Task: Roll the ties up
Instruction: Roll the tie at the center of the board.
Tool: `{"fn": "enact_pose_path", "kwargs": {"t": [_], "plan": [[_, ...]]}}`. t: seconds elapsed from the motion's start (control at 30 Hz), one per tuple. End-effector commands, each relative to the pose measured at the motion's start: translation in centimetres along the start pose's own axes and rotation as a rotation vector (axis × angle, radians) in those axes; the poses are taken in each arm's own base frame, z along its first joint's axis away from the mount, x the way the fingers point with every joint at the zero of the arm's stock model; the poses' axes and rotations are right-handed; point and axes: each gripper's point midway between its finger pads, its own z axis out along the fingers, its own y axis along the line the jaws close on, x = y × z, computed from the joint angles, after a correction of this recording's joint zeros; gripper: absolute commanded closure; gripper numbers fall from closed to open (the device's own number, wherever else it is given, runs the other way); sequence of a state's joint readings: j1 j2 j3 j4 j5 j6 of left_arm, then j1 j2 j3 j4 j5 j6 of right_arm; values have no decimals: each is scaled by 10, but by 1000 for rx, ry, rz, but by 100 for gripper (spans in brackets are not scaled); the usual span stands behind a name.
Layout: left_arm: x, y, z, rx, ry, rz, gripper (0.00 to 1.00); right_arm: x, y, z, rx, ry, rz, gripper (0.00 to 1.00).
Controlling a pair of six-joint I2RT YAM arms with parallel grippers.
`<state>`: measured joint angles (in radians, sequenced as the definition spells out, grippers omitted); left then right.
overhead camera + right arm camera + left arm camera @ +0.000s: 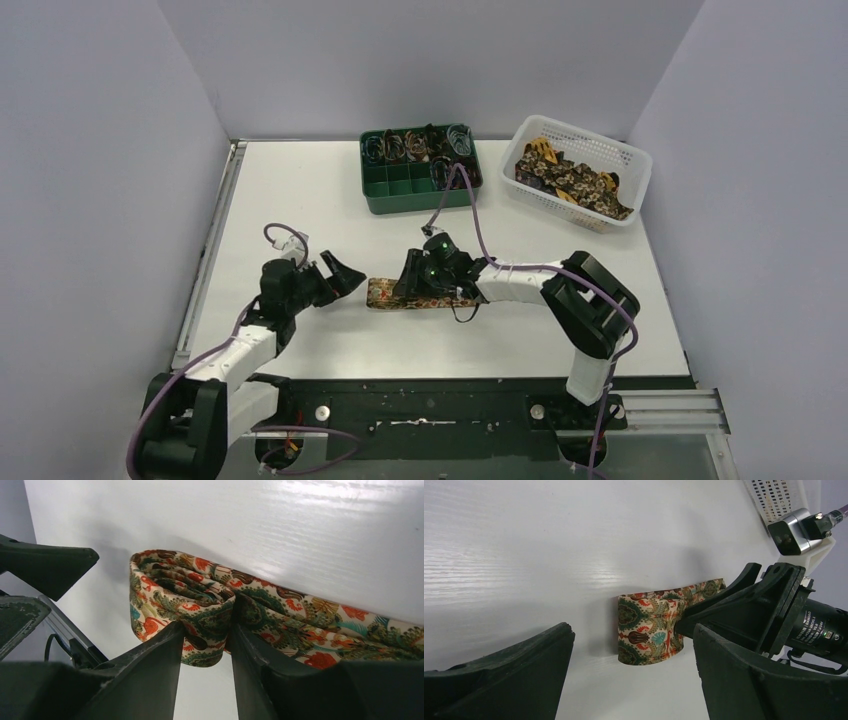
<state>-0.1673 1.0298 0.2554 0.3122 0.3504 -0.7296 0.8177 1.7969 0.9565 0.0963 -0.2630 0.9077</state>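
near the middle of the worktop [300, 200], toward its near edge, your right claw [410, 278] pinches the coiled end of the tie [385, 294]; your left claw [345, 278] stands spread just beside it, apart from the fabric.

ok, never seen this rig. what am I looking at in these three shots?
Two robot arms bolted at the near edge of a table, each ending in a two-finger gripper. The wide picture is from a fixed camera above and behind them; the other two are from cameras on the left and right wrists. On the table lies a patterned tie, one end folded over. The right gripper pinches that fold; the left gripper hangs open beside it, holding nothing. At the back, a green tray holds rolled ties and a white basket holds loose ties.
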Motion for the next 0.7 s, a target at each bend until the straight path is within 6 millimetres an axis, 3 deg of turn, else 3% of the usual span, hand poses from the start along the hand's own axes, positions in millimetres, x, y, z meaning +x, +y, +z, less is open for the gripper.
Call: {"fn": "enact_pose_path", "kwargs": {"t": [0.0, 0.37, 0.67], "plan": [[-5, -21, 5, 111, 6, 50, 14, 0, -2, -6, -9, -10, 41, 59], [16, -28, 17, 126, 116, 114, 17, -9, 1, -12, -45, -28, 76, 55], [20, -26, 23, 102, 132, 113, 19, -23, 32, -26, -121, -33, -21, 48]]}}
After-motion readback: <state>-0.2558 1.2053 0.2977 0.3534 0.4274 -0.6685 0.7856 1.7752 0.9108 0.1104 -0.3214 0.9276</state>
